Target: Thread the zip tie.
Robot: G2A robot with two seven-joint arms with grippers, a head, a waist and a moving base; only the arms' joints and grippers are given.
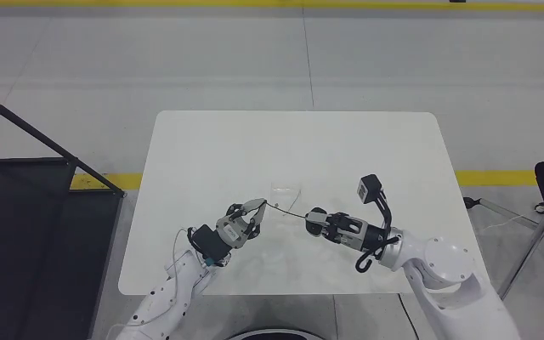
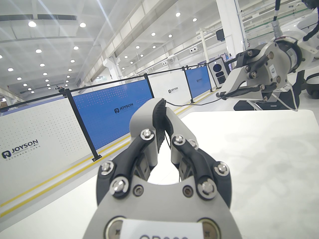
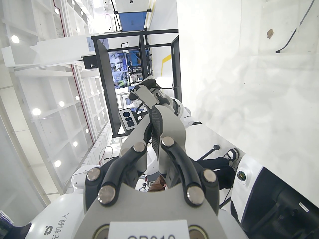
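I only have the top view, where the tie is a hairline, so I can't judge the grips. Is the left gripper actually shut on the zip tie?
Observer: Yes. The left wrist view shows the left gripper shut, with the zip tie pinched between its pads and leading out from the tip.
Operator: And the other arm?
Observer: In the same view, the right gripper is shut on the tie's far end, so the tie spans the gap above the table.
Operator: Is there a spare nearby?
Observer: The right wrist view shows a second zip tie, black, lying in the clear tray near a small brown speck.
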